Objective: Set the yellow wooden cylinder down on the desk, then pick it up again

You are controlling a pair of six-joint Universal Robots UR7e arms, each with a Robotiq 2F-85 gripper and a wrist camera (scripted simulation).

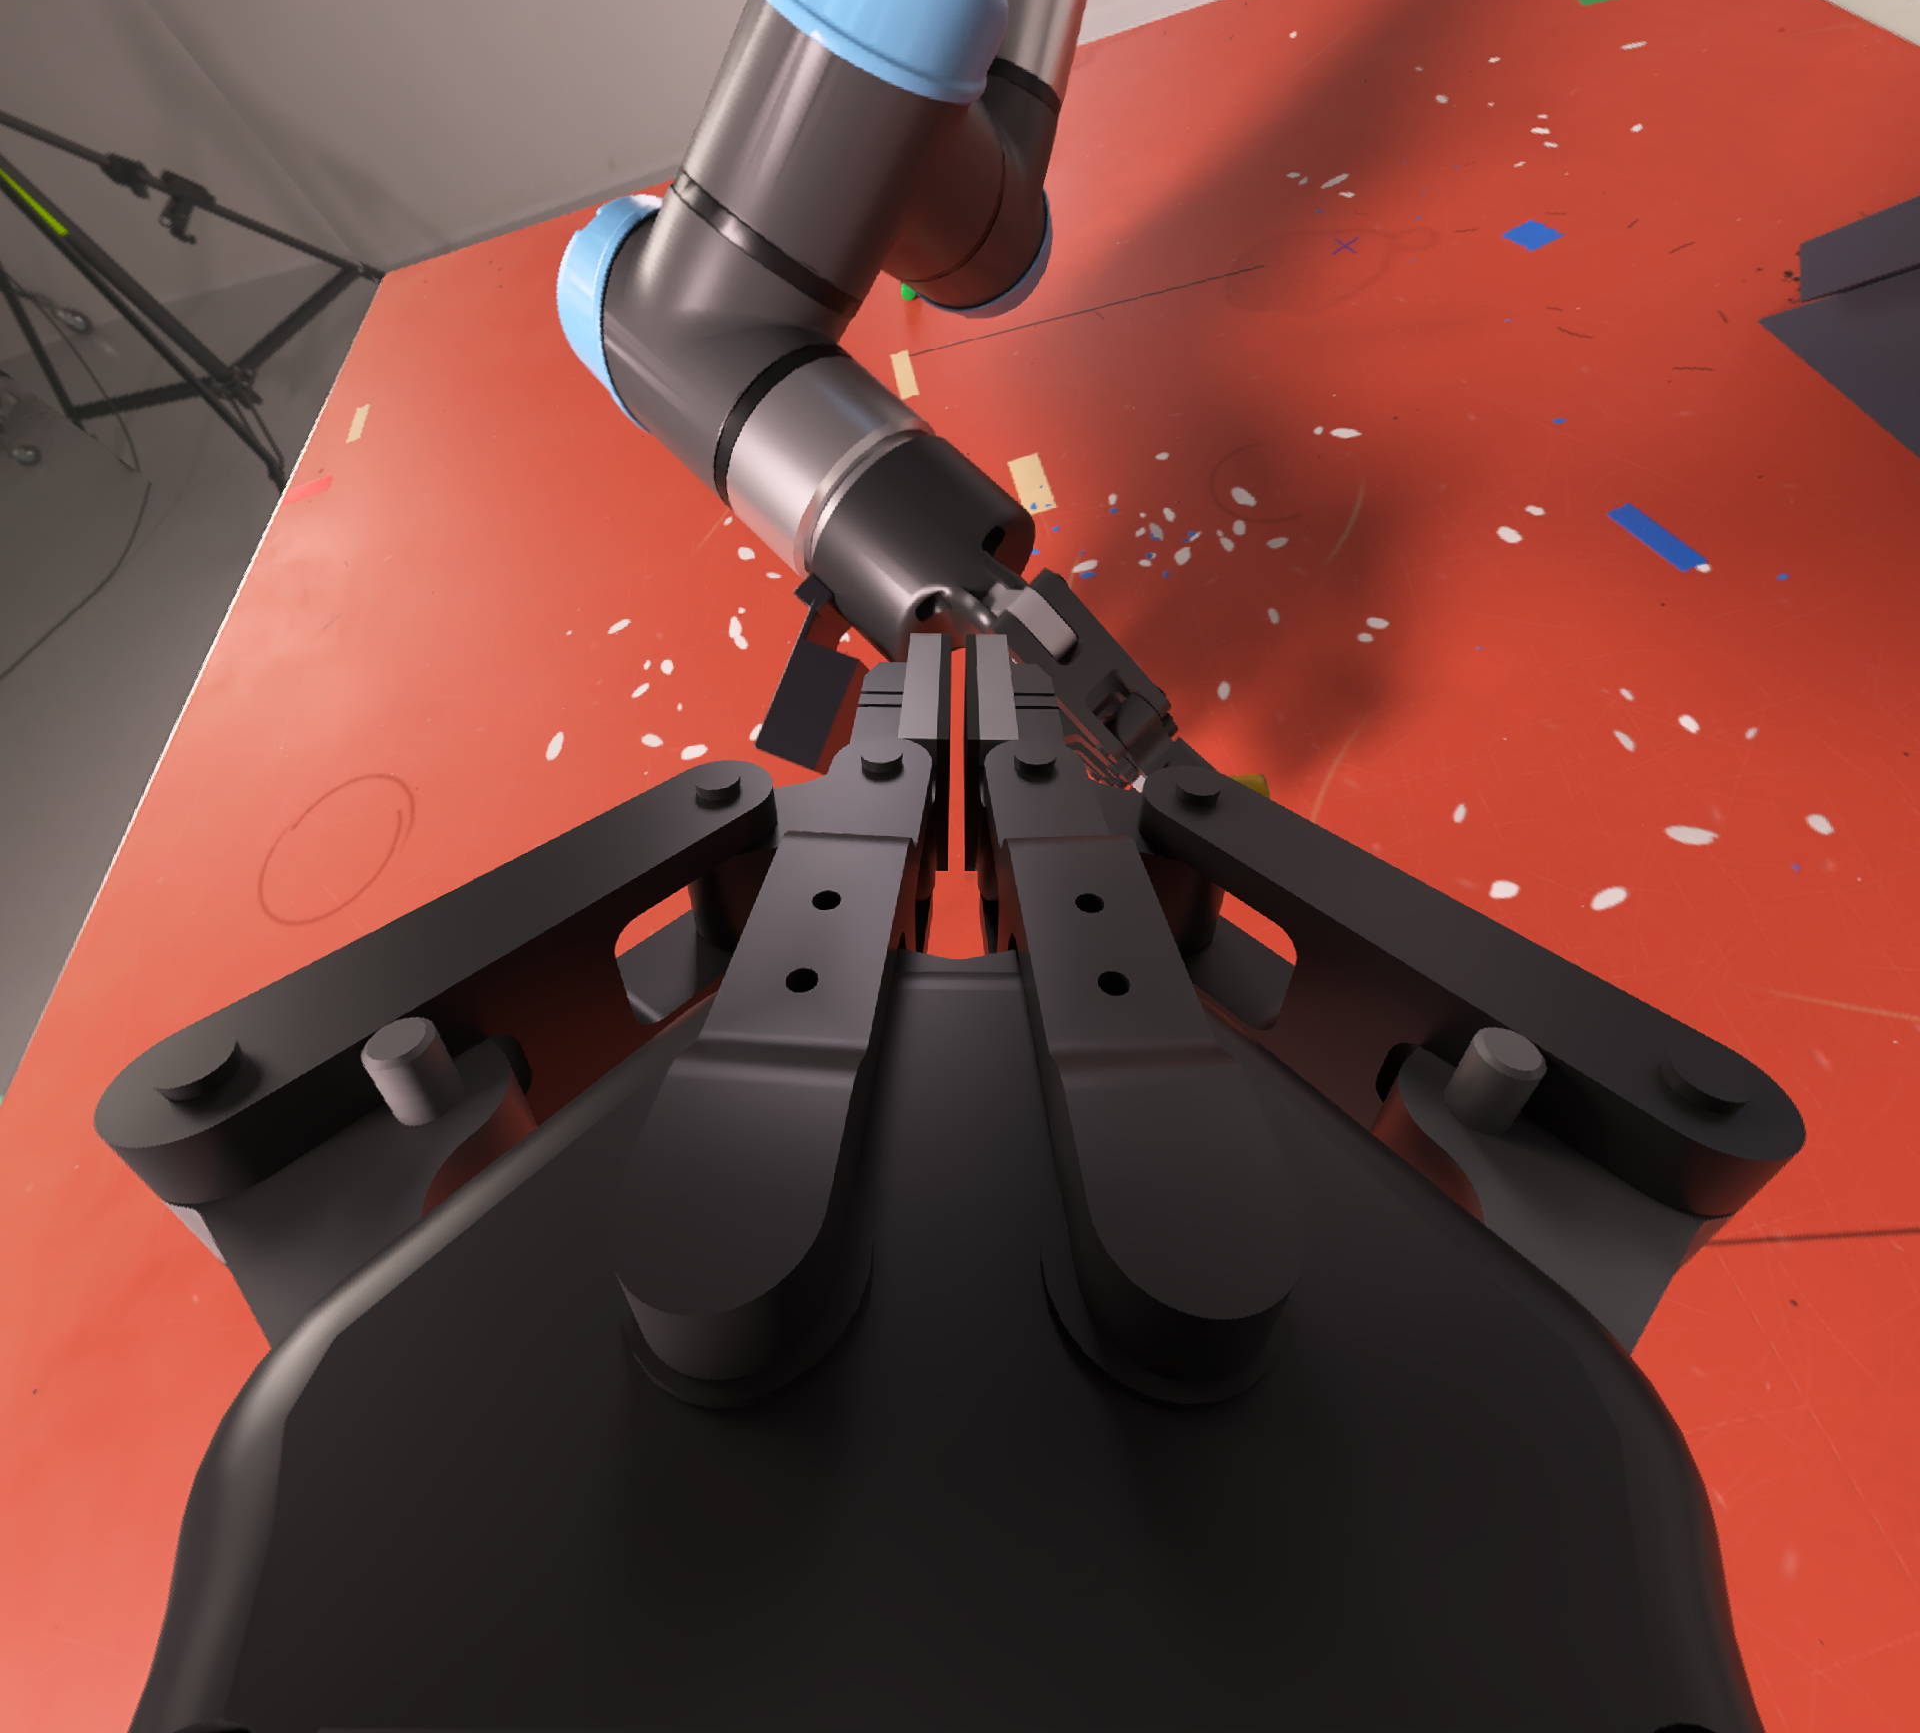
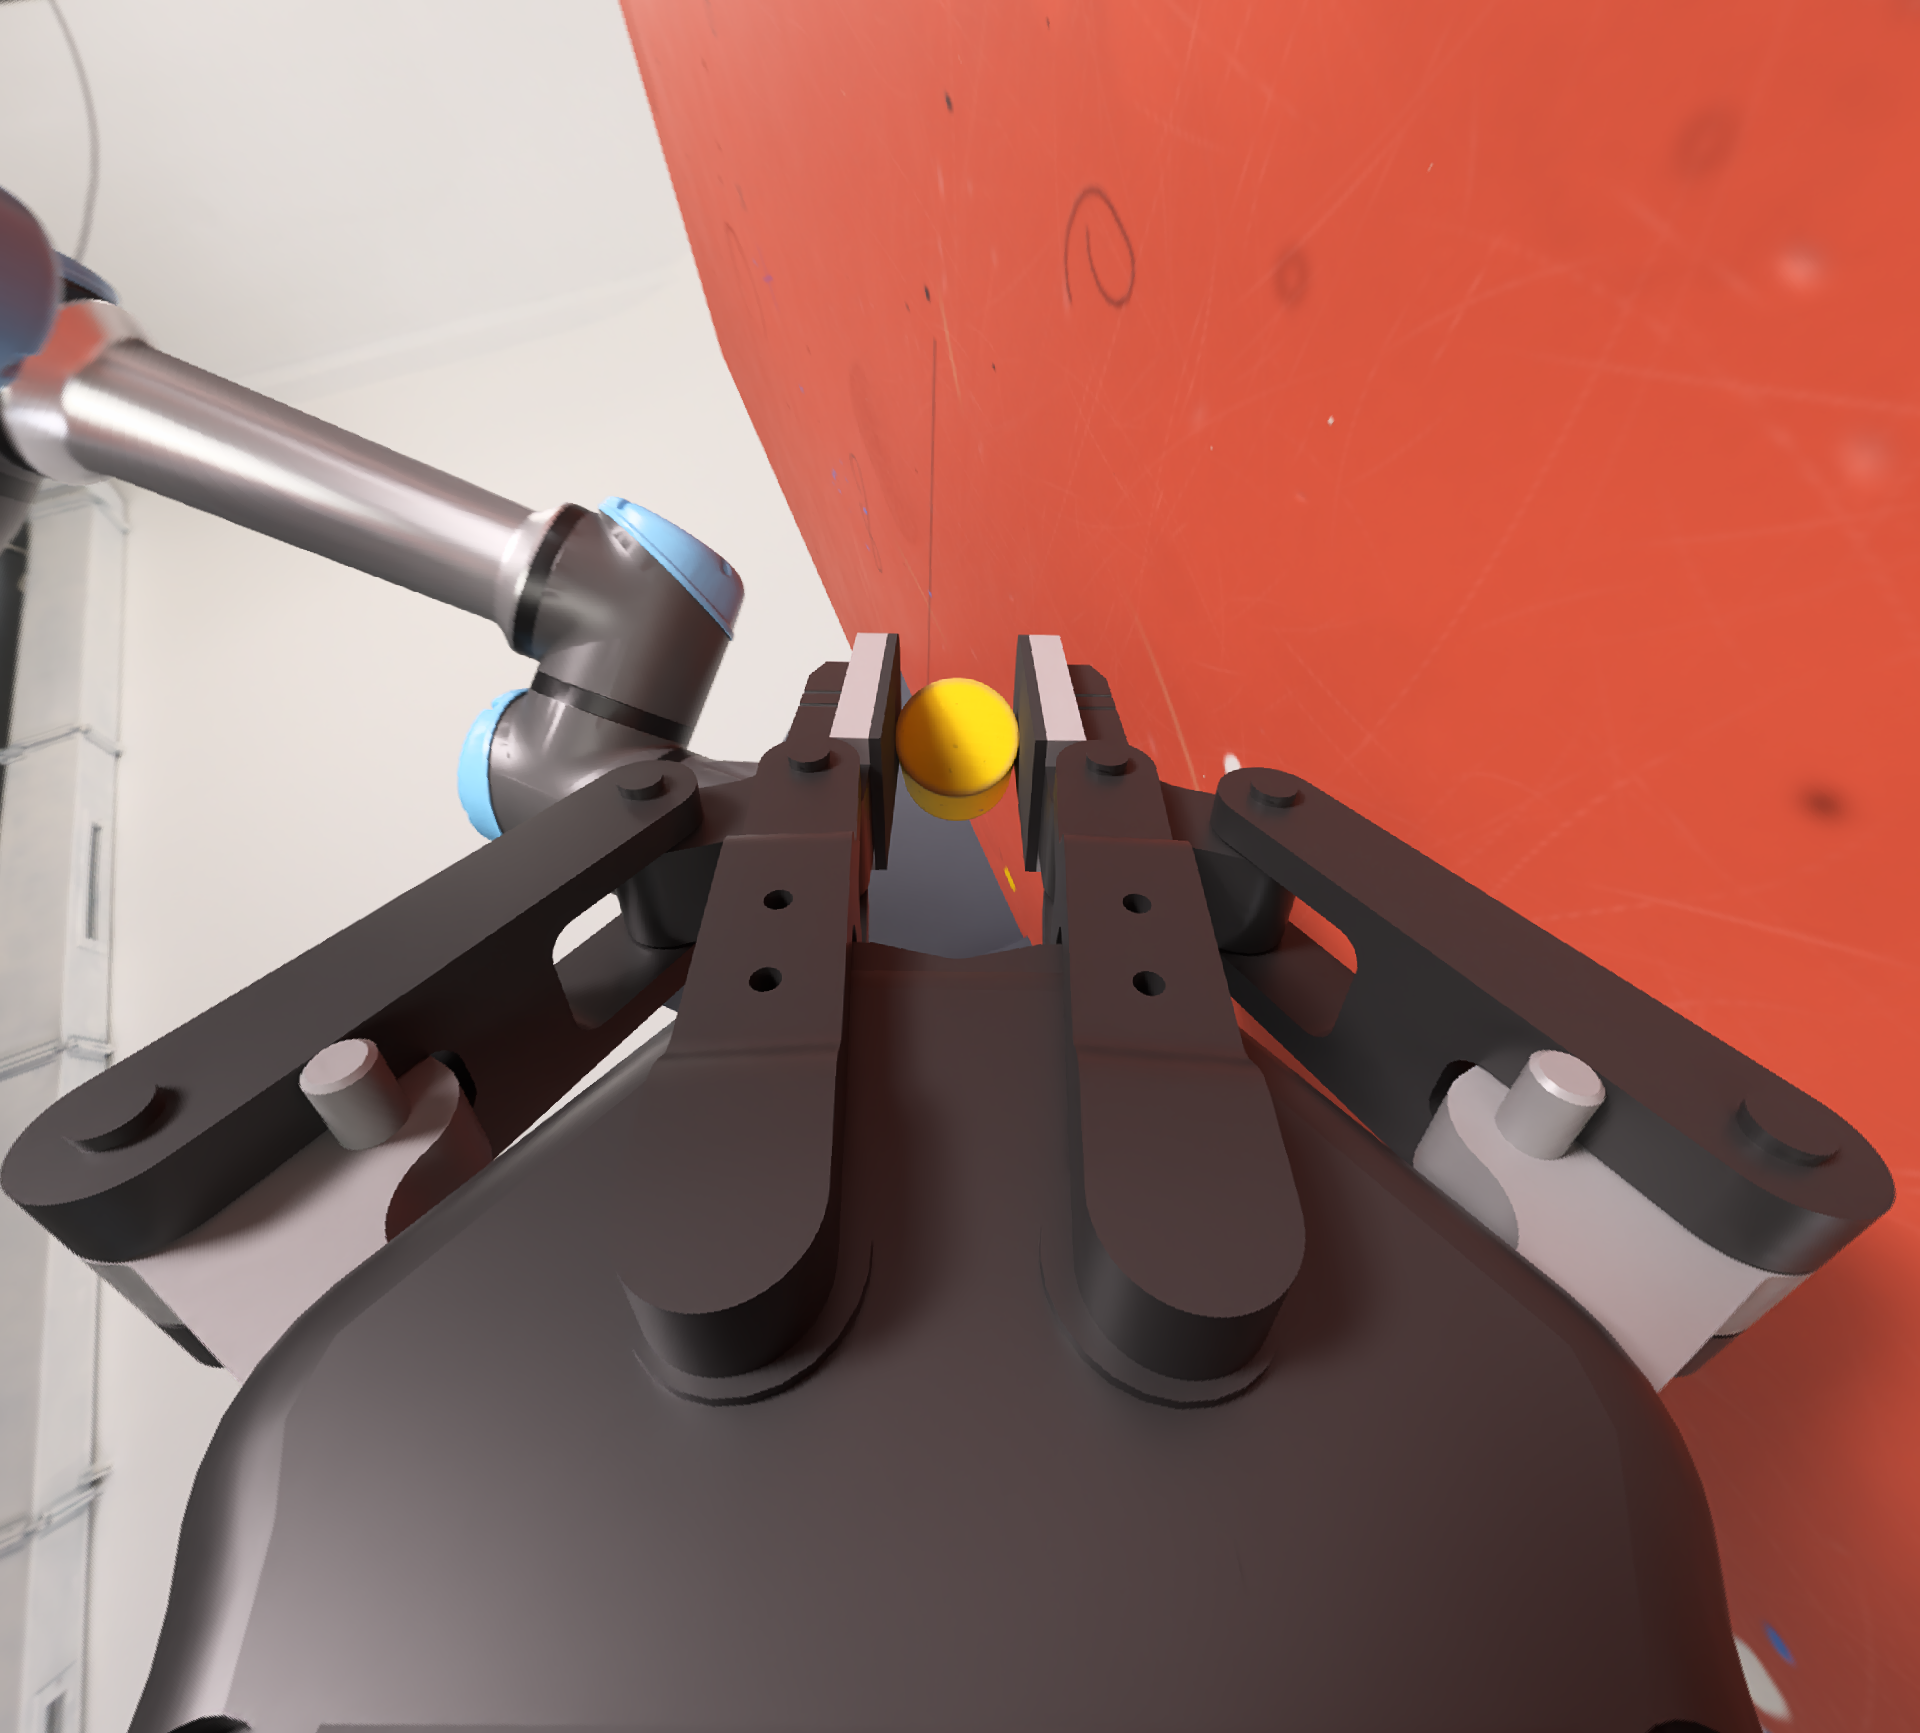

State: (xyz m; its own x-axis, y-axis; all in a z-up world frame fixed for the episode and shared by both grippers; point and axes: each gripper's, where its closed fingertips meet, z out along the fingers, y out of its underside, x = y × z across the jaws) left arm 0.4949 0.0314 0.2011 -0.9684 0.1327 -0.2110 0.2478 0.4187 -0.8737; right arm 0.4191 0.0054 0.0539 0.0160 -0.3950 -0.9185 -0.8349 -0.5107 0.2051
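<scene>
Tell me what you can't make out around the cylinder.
Right wrist view: yellow wooden cylinder shows end-on; its length and desk contact hide behind its face.
Left wrist view: left gripper linkage covers all but a yellow sliver.

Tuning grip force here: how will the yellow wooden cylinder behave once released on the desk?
The yellow wooden cylinder shows a round profile between the right gripper's fingers, so it may roll. It looks rigid, unlikely to deform. Its glossy surface might slip.

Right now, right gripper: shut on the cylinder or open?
Shut. The right gripper pads flank the yellow wooden cylinder, with no gap at either pad.
</scene>
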